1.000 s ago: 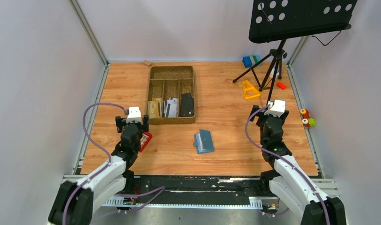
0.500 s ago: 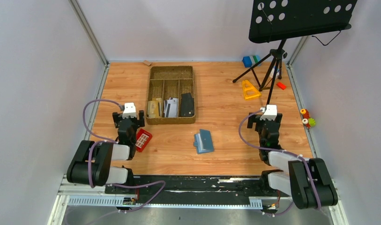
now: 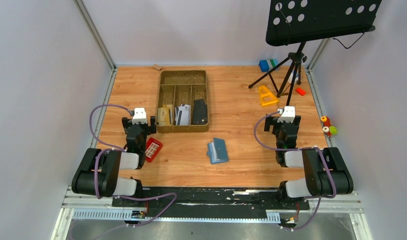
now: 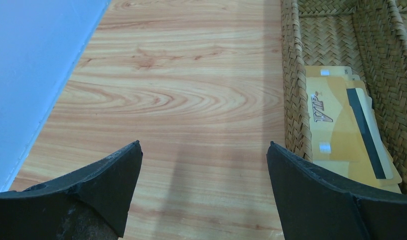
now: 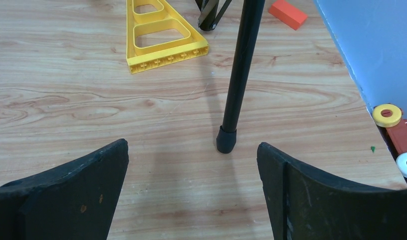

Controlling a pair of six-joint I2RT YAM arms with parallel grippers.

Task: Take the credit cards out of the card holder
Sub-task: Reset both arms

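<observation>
On the wooden table [image 3: 241,125], between the two arms, lies the one card holder [image 3: 218,150], slate-blue and flat, just short of the near wall of the single woven tray [image 3: 183,80] but apart from it; whether any card is in it cannot be told. The credit cards [image 4: 341,120] that show are in the tray: at least two overlapping gold ones in its left compartment, the top one with a dark stripe, and a few grey and white ones in the middle compartment, too small to count. One red block [image 3: 153,148] sits just beside the left arm. The left gripper [image 4: 204,150] is spread wide with nothing between its fingers; bare wood lies ahead of it, the tray's wall is just beside its right finger, and the enclosure wall is at its left. The right gripper [image 5: 191,147] is likewise wide and empty; one tripod leg [image 5: 239,75] plants its foot just ahead of the gap, one yellow triangular frame [image 5: 161,37] lies farther off, and the side wall runs near on its right.
</observation>
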